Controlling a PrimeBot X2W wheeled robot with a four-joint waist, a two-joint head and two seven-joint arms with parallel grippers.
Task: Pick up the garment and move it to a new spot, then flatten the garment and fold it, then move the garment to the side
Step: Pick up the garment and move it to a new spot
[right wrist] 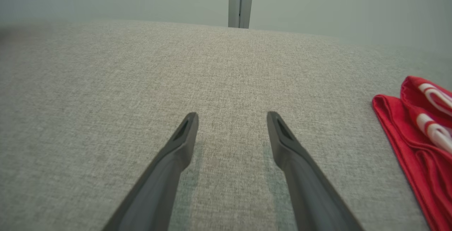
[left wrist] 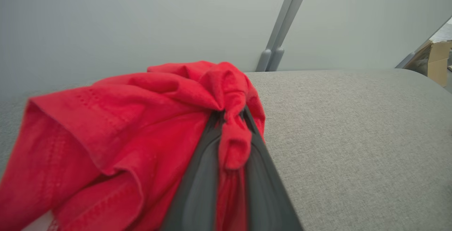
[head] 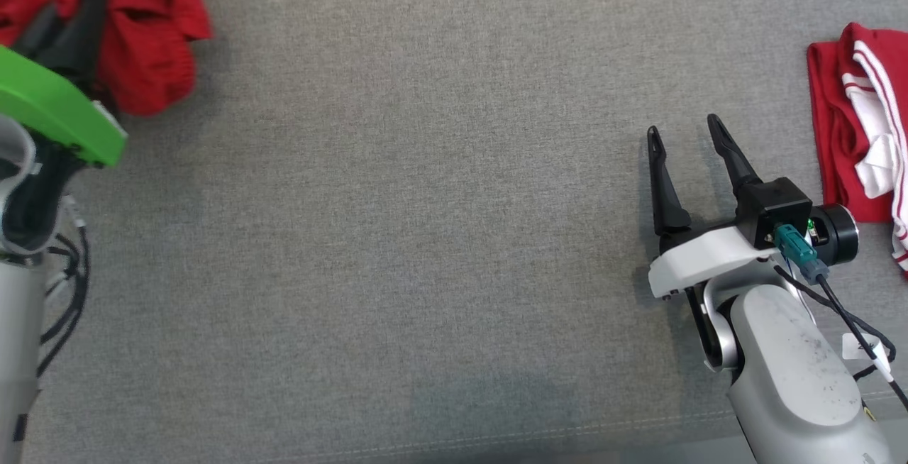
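The garment (head: 152, 38) is a crumpled red piece of cloth at the far left corner of the grey padded surface (head: 425, 201). My left gripper (head: 78, 3) is shut on it. In the left wrist view, a fold of the garment (left wrist: 123, 125) is pinched between the two dark fingers of the left gripper (left wrist: 231, 112), and the rest bunches up to the left. My right gripper (head: 682, 127) stands open just above the bare surface at the right. In the right wrist view, nothing lies between the fingers of the right gripper (right wrist: 232, 116).
A second red cloth with white stripes (head: 862, 123) lies folded at the right edge, close to my right gripper (right wrist: 416, 135). A grey post (left wrist: 282, 22) and a pale wall stand behind the surface. A cardboard box (left wrist: 438, 61) sits beyond the far corner.
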